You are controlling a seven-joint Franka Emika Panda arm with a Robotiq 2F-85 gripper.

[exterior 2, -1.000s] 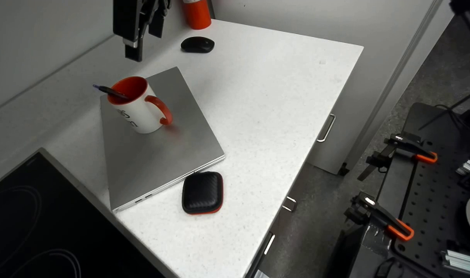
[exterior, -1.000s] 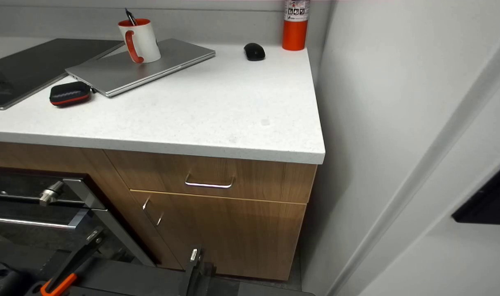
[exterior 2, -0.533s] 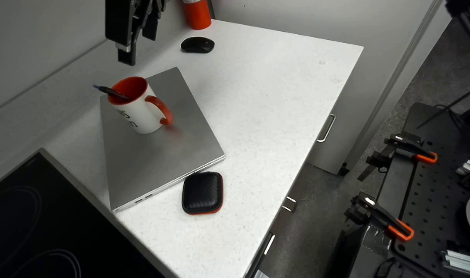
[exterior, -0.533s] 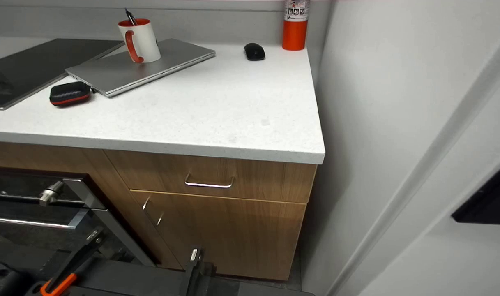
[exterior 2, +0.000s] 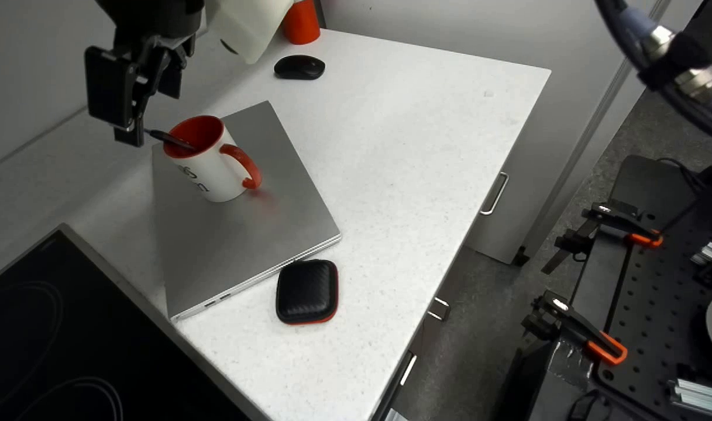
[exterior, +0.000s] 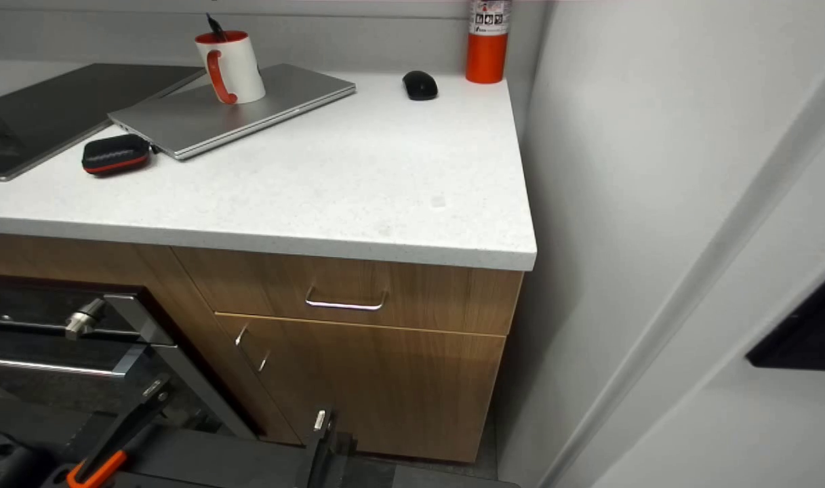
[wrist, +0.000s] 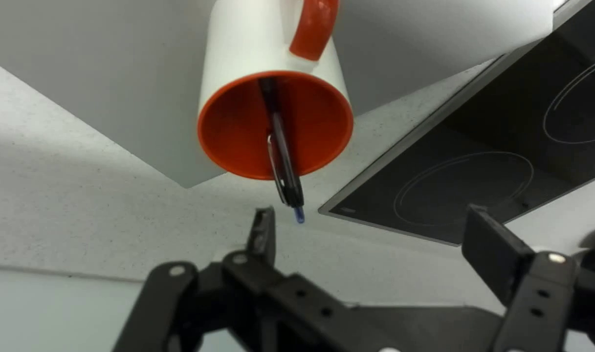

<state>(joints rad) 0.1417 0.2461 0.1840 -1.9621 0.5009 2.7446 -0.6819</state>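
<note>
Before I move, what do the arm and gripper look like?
The gripper is black, with two jointed, blocky-tipped fingers and small round silvery pins. The visible part of the arm is smooth, rounded and off-white, with a dark oval mark. A dark cable with silvery fittings shows too; whether it's the arm's, I can't tell.
</note>
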